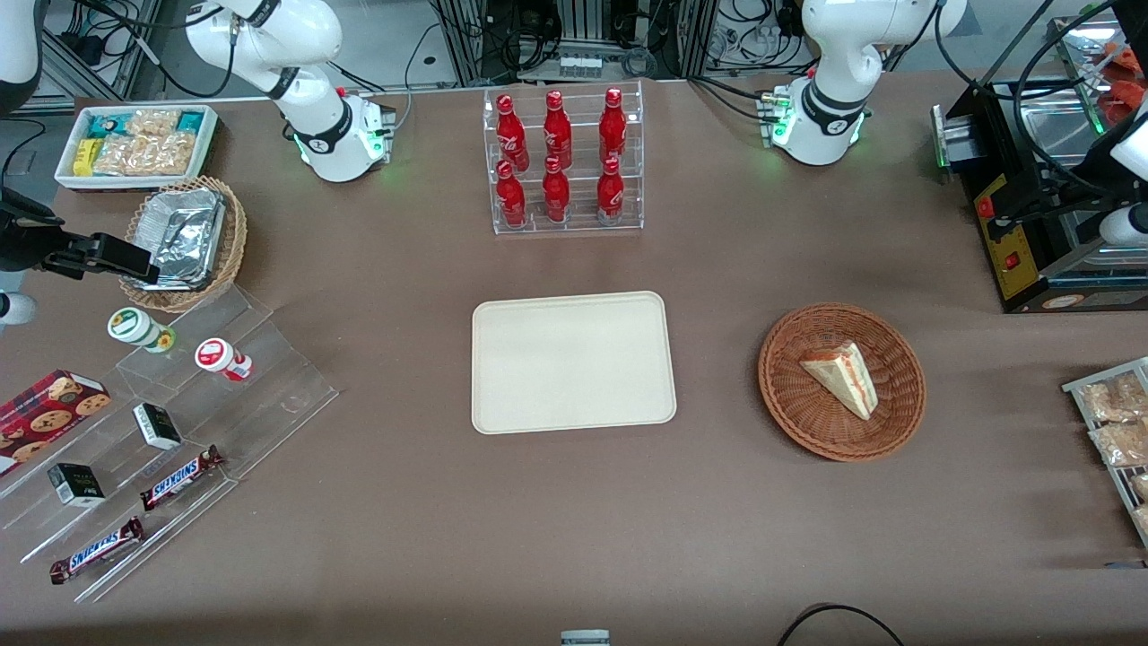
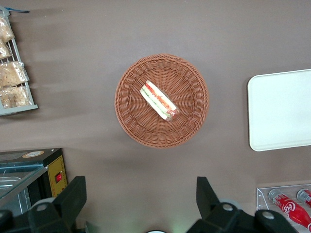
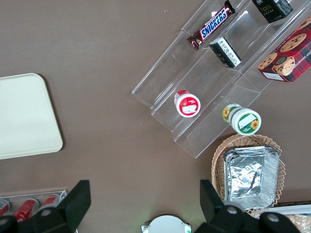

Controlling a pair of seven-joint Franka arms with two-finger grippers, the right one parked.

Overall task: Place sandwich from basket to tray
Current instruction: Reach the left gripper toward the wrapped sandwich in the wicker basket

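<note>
Currently the sandwich [image 1: 841, 377] lies in the round reddish-brown basket [image 1: 789, 395] on the brown counter [image 1: 404, 520], its pale bread face up in the front view and its red, orange and green cut edge showing in the left wrist view [image 2: 159, 100]. The wedge sits near the basket's middle, touching the woven bottom and nothing else. The cream tray [image 1: 574, 422] lies flat beside the basket, apart from it, toward the parked arm's end of the counter, with a strip of bare counter between them. A clear rack of red bottles [image 1: 560, 157] stands farther from the front camera than the tray. The claw [image 2: 141, 204] hangs high above the counter near the basket (seen by both the front and the wrist camera), its two dark fingers [image 2: 73, 196] spread wide apart, gripping nothing and well clear of the sandwich.
</note>
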